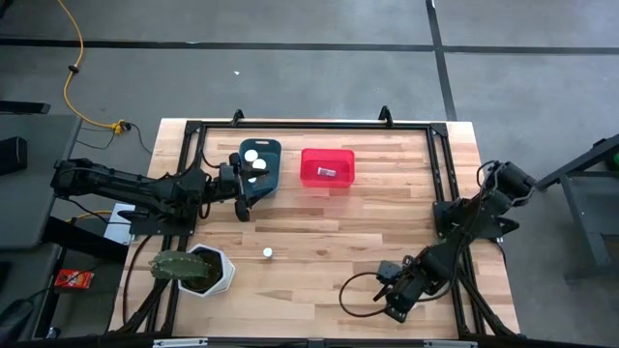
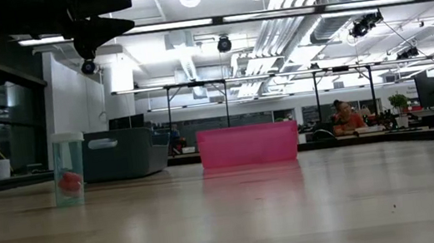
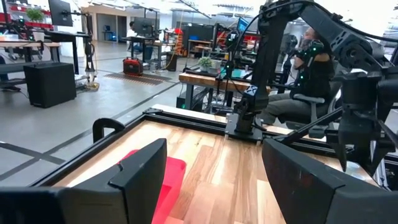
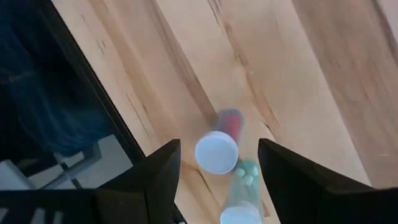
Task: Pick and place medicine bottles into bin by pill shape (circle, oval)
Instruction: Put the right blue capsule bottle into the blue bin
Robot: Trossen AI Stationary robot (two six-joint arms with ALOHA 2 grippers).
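My left gripper [image 1: 253,193] is open and empty. It hangs above the table beside the dark teal bin [image 1: 259,164], which holds several white-capped bottles [image 1: 253,162], and its open gap shows in the left wrist view [image 3: 214,180]. The red bin [image 1: 327,166] holds one bottle [image 1: 326,172]. One bottle [image 1: 268,253] with a red pill stands upright on the table, and it also shows in the low view [image 2: 68,169]. My right gripper [image 1: 395,307] is open near the front edge. Its fingers point down over two bottles standing on the wood, one with red pills [image 4: 219,146] and one with pale green pills [image 4: 241,193]. It touches neither.
A white hexagonal pot [image 1: 208,271] with a plant stands at the front left. A black frame [image 1: 319,126] runs around the tabletop, and its rail [image 4: 93,99] lies close to my right gripper. Bare wood lies between the bins and the front edge.
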